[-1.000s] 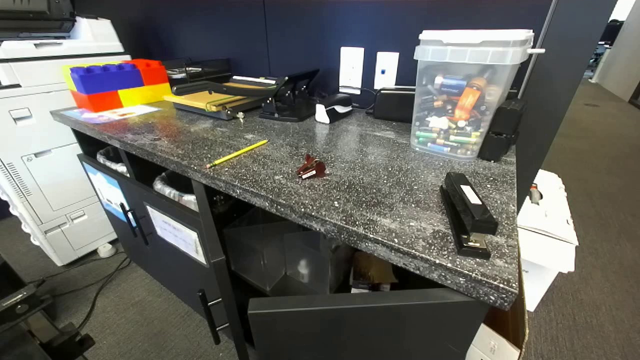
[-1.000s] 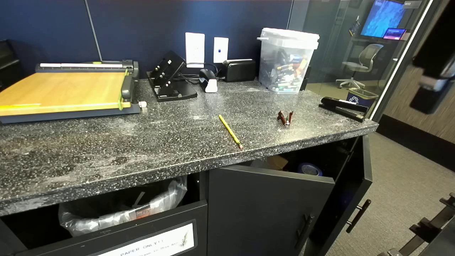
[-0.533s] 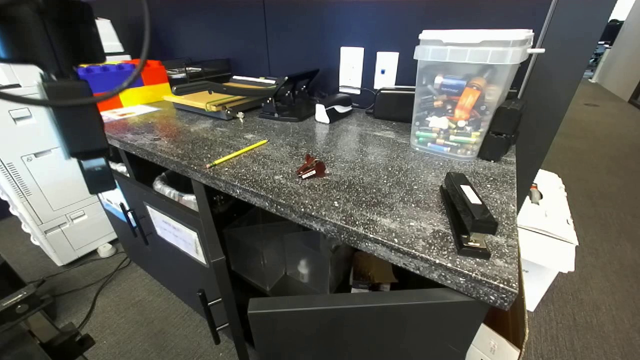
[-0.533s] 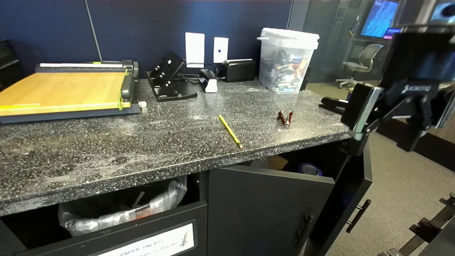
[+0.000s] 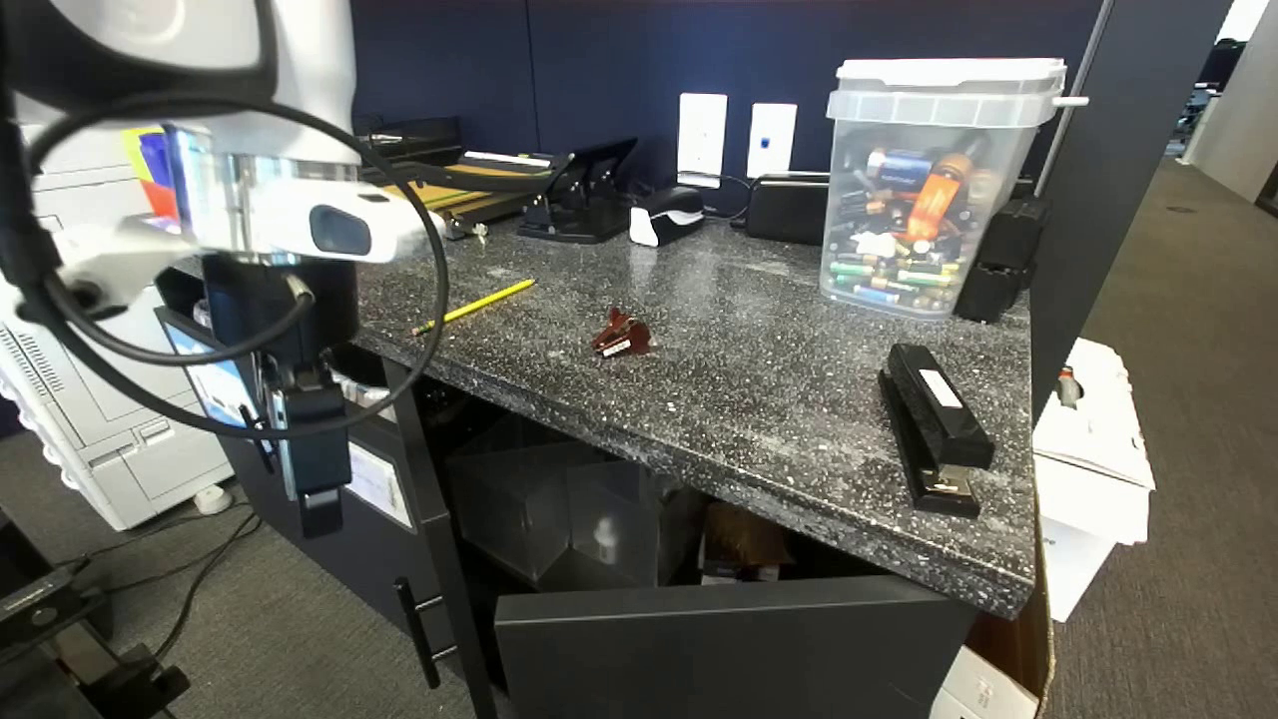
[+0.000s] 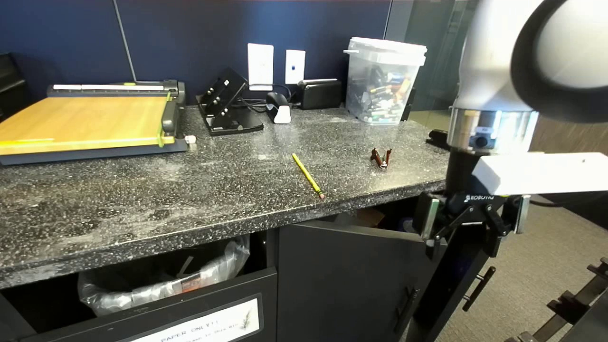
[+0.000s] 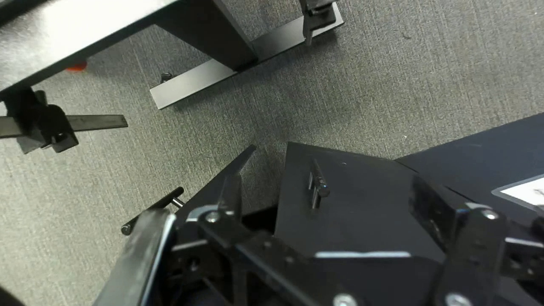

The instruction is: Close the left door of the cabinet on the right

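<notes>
Left door (image 6: 351, 275) of the cabinet (image 5: 599, 572), under the tabletop (image 6: 190, 199) at right, stands open, its free edge w/ bar handle (image 6: 407, 306) out toward the near side. Right door (image 5: 734, 649) also open. Hand (image 6: 461, 249) hangs off tabletop's near edge, nr. gap btwn the two doors, fingers (image 6: 430, 218) spread wide; can't tell if touching either. On tabletop: pencil (image 6: 308, 175) approx. mid, staple remover (image 5: 621, 335) to its right, stapler (image 5: 934, 399) nr. right end, paper trimmer (image 6: 85, 118) far left, lidded plastic tub (image 6: 384, 85) far right.
</notes>
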Robot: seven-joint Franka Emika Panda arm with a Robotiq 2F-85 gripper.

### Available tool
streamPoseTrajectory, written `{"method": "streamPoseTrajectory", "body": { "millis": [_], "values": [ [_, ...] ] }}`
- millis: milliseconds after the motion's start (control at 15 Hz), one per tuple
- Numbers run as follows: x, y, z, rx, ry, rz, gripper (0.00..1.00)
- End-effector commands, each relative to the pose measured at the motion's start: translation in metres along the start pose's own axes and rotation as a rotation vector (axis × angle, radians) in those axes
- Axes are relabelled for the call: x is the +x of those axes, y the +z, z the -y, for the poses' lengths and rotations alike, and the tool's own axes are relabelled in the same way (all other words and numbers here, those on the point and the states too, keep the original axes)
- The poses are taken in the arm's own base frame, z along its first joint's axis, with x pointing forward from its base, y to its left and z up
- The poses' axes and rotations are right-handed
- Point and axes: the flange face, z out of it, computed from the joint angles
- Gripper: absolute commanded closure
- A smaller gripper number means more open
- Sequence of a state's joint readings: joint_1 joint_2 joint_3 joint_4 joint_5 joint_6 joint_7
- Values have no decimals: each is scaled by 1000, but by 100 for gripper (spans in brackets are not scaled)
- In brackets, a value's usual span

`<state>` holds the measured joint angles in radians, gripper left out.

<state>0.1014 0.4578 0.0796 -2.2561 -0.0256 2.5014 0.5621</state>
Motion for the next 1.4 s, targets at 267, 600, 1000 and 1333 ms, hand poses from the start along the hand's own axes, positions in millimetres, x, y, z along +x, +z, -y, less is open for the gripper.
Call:
{"method": "streamPoseTrajectory", "body": {
  "millis": [267, 600, 1000, 1333],
  "values": [
    [42, 50, 39, 73, 86, -82, 0],
    [64, 57, 47, 137, 162, -225, 0],
    [67, 52, 49, 198, 194, -398, 0],
    [54, 44, 42, 235, 193, -489, 0]
  ]
}}
